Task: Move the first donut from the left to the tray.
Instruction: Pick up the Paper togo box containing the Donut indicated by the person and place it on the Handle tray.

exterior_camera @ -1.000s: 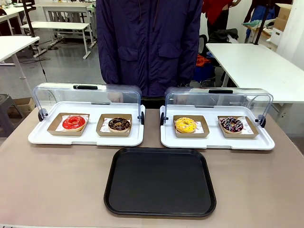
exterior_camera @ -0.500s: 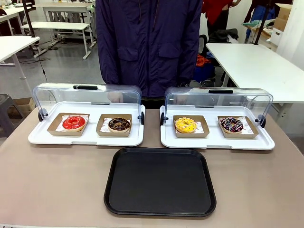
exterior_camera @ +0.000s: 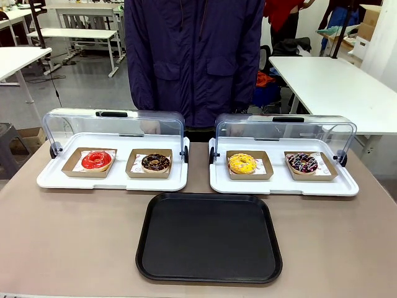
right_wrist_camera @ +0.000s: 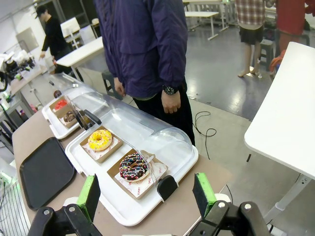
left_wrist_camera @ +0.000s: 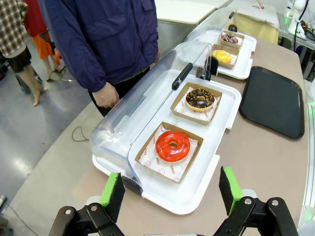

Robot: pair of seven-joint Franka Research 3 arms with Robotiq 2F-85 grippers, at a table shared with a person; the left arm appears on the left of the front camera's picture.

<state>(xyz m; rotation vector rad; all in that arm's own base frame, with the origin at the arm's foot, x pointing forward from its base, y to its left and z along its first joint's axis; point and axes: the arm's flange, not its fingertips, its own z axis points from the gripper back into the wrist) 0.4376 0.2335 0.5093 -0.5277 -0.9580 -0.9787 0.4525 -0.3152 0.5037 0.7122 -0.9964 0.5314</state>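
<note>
The red-iced donut [exterior_camera: 97, 160] [left_wrist_camera: 173, 146] [right_wrist_camera: 59, 104] lies in its brown cardboard square at the left end of the left white tray [exterior_camera: 56, 181]. The black tray [exterior_camera: 209, 237] [left_wrist_camera: 274, 101] [right_wrist_camera: 42, 172] lies bare on the table in front of both white trays. In the left wrist view my left gripper [left_wrist_camera: 171, 190] hangs open, high above the table's near edge, with the red donut beyond its fingertips. My right gripper [right_wrist_camera: 147, 193] is open too, held back short of the right white tray, nothing between its fingers.
A chocolate-iced donut [exterior_camera: 156, 162] sits beside the red one. The right white tray [exterior_camera: 282, 185] holds a yellow donut [exterior_camera: 242, 163] and a sprinkled chocolate donut [exterior_camera: 303, 162]. Both clear lids [exterior_camera: 115, 123] stand raised at the back. A person in a dark jacket [exterior_camera: 195, 56] stands at the far side.
</note>
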